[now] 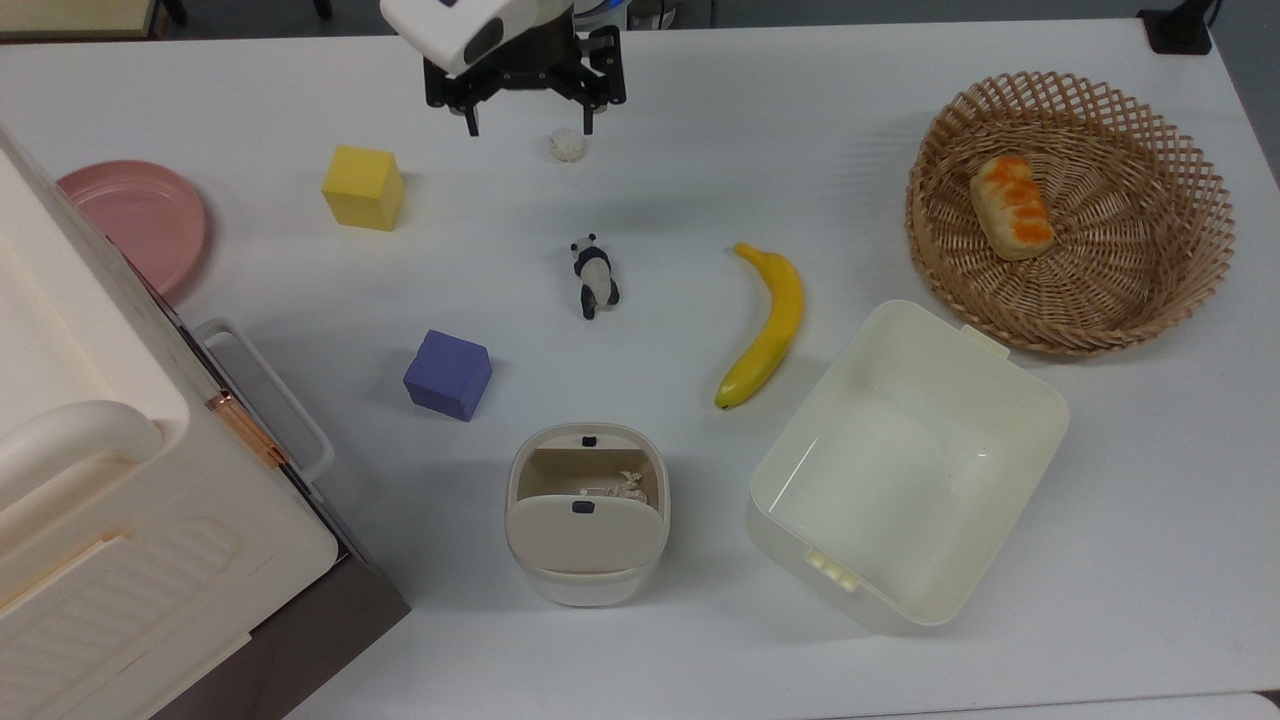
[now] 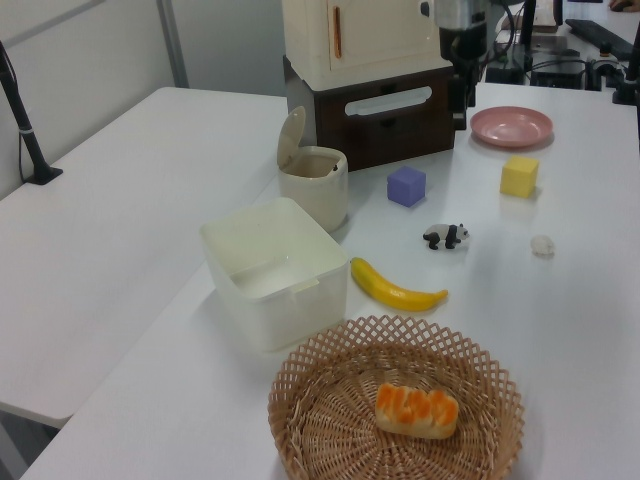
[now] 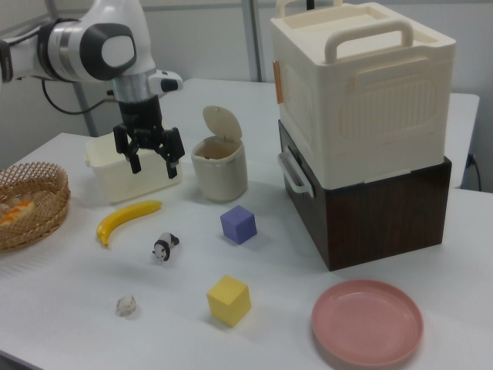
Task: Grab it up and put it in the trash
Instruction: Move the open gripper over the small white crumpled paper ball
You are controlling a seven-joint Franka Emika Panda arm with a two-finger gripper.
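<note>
It, a tiny off-white wrinkly ball (image 1: pixel 566 145), lies on the white table near the top view's upper edge, also seen at ball (image 2: pixel 542 245) and ball (image 3: pixel 126 306). My gripper (image 1: pixel 529 126) hangs open above the table, empty, with the ball just below its right fingertip (image 1: pixel 588 127) in the top view. In the right view the gripper (image 3: pixel 152 160) is well above the tabletop. The trash (image 1: pixel 516 478), a small cream bin with its flap lid up, stands at the top view's lower middle, also trash (image 2: pixel 314 188) and trash (image 3: pixel 220 169). Crumpled paper lies inside it.
A panda figurine (image 1: pixel 593 276), a yellow cube (image 1: pixel 363 187), a purple cube (image 1: pixel 447 374) and a banana (image 1: pixel 767 325) lie between ball and bin. A cream tub (image 1: pixel 1040 400), a wicker basket (image 1: pixel 1180 250) with bread, a pink plate (image 1: pixel 135 220) and a tall cream case (image 1: pixel 120 520) ring the table.
</note>
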